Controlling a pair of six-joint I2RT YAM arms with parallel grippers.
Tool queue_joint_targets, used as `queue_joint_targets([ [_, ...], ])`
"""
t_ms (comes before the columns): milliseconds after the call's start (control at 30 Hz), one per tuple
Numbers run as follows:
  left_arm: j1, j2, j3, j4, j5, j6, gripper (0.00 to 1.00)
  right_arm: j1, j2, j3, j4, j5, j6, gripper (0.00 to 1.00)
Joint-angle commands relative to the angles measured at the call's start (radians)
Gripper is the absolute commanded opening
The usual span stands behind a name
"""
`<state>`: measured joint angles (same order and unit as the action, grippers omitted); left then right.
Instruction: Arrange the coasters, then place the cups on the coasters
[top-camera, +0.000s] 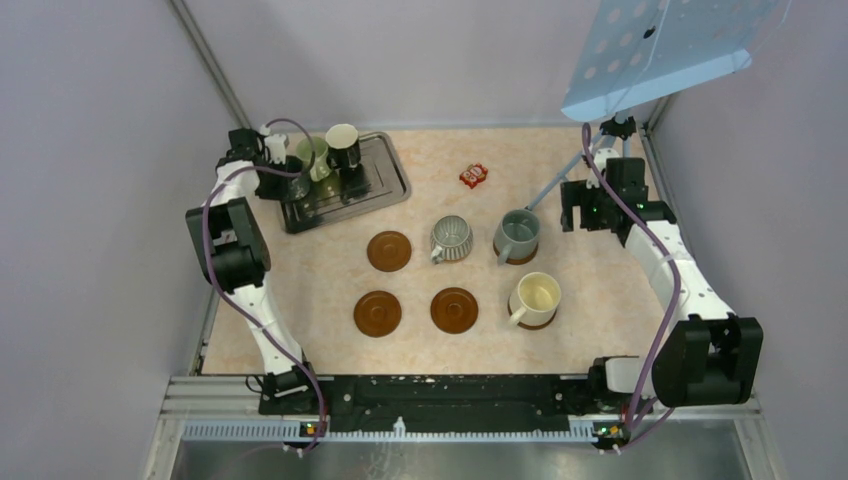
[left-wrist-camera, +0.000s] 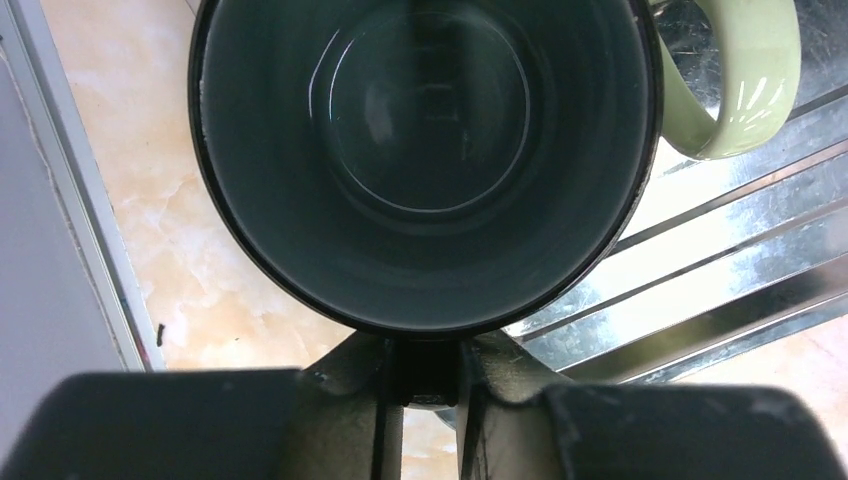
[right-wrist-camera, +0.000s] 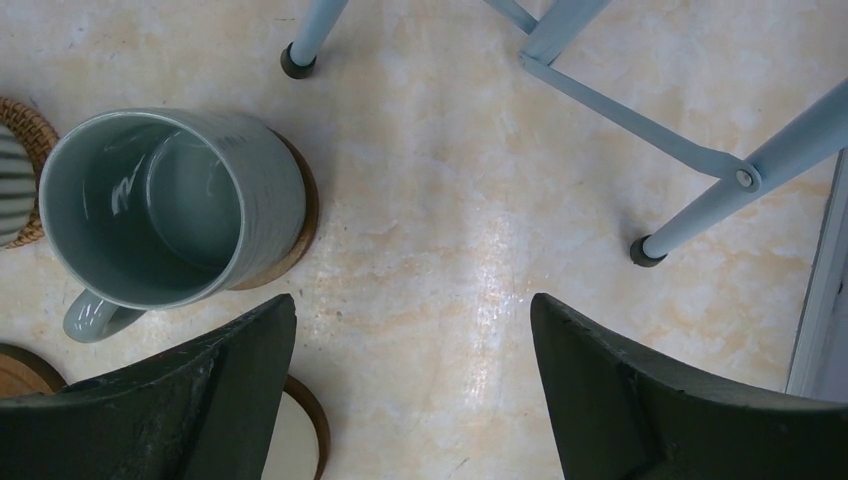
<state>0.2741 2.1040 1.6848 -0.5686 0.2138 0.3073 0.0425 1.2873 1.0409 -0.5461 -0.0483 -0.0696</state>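
On the metal tray (top-camera: 385, 188) at the back left my left gripper (top-camera: 278, 178) is shut on the handle of the dark grey-green cup (left-wrist-camera: 420, 160); in the left wrist view its fingers (left-wrist-camera: 355, 385) press both sides of the handle. The pale green cup (top-camera: 315, 155) and the black cup (top-camera: 343, 146) stand beside it. Three bare coasters (top-camera: 389, 251), (top-camera: 377, 313), (top-camera: 454, 310) lie mid-table. The ribbed grey cup (top-camera: 451, 239), grey-blue cup (right-wrist-camera: 160, 205) and cream cup (top-camera: 535, 299) each sit on a coaster. My right gripper (right-wrist-camera: 412, 305) hangs open over bare table, right of the grey-blue cup.
A small red packet (top-camera: 474, 175) lies near the back. A light blue stand's legs (right-wrist-camera: 700, 160) spread over the table's right rear, close to my right gripper. The tray's left edge lies near the table's side rail (left-wrist-camera: 70, 200). Walls close in three sides.
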Motion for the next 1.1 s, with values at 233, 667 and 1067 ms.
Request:
queue_joint_targets([
  [233,0.001,-0.109,-0.031,0.081,0.020,-0.034,0.00,-0.006,-0.015,0.053,0.005,0.005,-0.016,0.86],
  [667,-0.114,-0.442,-0.084,0.078,0.076,-0.101,0.00,-0.005,-0.046,0.017,0.016,-0.016,-0.016,0.86],
  [1067,-0.633,-0.814,-0.487,0.167,-0.111,-0.292,0.00,-0.006,-0.175,-0.048,-0.021,0.044,-0.047,0.87],
])
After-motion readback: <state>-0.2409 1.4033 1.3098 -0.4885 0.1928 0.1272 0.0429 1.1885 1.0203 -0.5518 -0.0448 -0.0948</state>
